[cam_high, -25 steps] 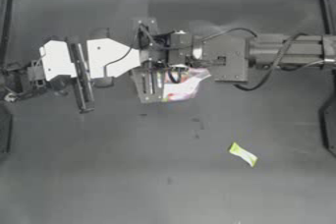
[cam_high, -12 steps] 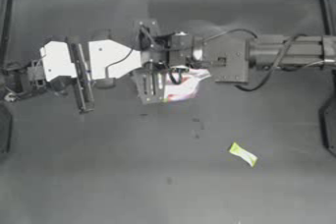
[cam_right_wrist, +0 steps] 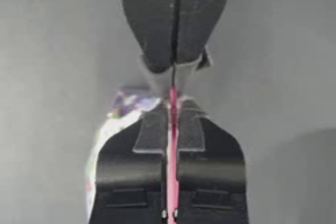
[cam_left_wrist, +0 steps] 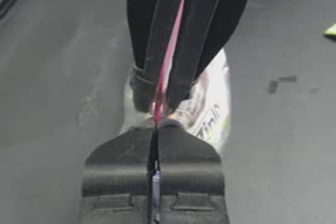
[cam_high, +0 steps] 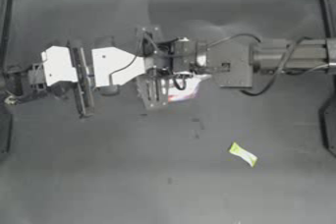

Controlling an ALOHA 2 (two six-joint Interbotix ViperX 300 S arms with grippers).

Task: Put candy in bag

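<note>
The left arm's dark two-jaw gripper (cam_left_wrist: 156, 125) has its jaws pressed tight together on the thin pink strip (cam_left_wrist: 172, 46) of the clear plastic bag (cam_left_wrist: 209, 105). The right arm's dark two-jaw gripper (cam_left_wrist: 165, 102) pinches the same strip from the other side. The bag hangs beside them over the dark grey table (cam_left_wrist: 59, 95). A tiny yellow-green candy (cam_left_wrist: 331, 31) peeks in at the edge, well apart.

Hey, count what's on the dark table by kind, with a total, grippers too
Clear plastic zip bag with pink strip: 1
Small yellow-green wrapped candy: 1
Grippers, left gripper and right gripper, both shut on the bag's rim: 2
Total: 4
</note>
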